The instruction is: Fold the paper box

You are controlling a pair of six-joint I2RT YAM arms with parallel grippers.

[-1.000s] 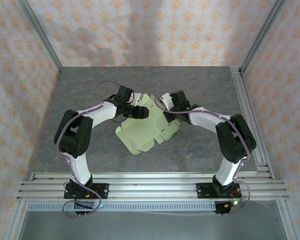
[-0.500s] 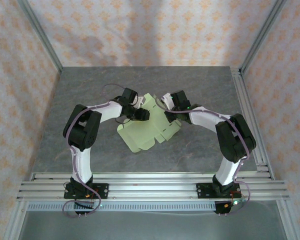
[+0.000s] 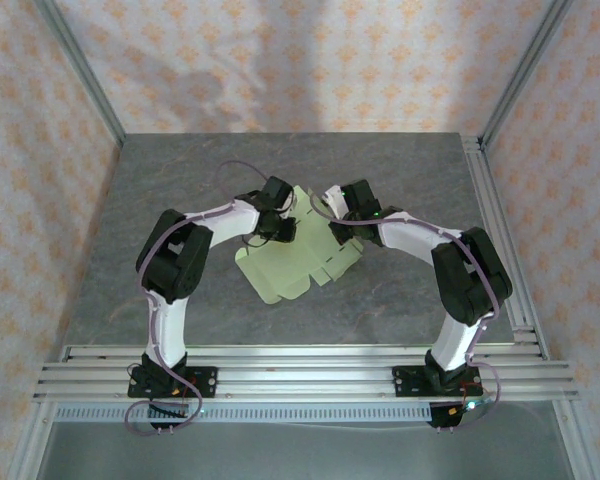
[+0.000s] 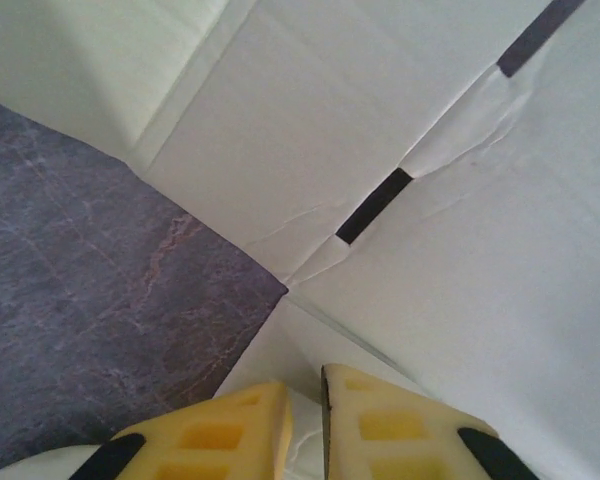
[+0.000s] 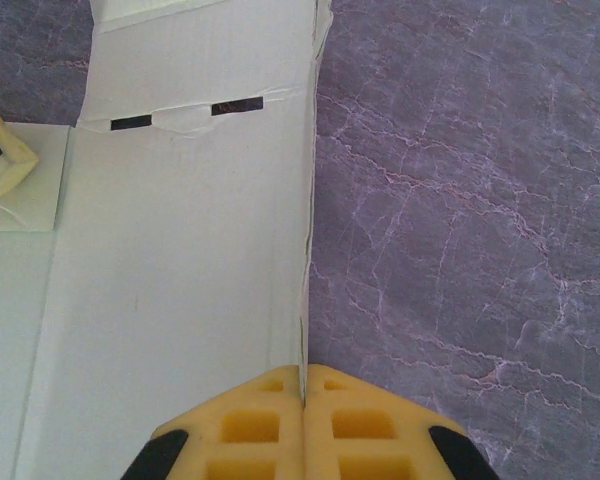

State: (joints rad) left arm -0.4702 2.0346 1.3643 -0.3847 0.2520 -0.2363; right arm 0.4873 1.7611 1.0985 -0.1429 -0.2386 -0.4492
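Mostly flat, the pale-green paper box (image 3: 288, 264), slotted, creased.

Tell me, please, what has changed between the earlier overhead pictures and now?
The left arm swung inward, its wrist sliding rightward along the far side of the paper box, and its jaws began closing over a flap. The right arm, jaws pinched on the card's edge, and the sheet stayed put.

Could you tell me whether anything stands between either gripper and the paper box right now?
Nothing visible does. The right gripper is shut on an edge of the paper box, and the left gripper is still closing over one of its flaps.
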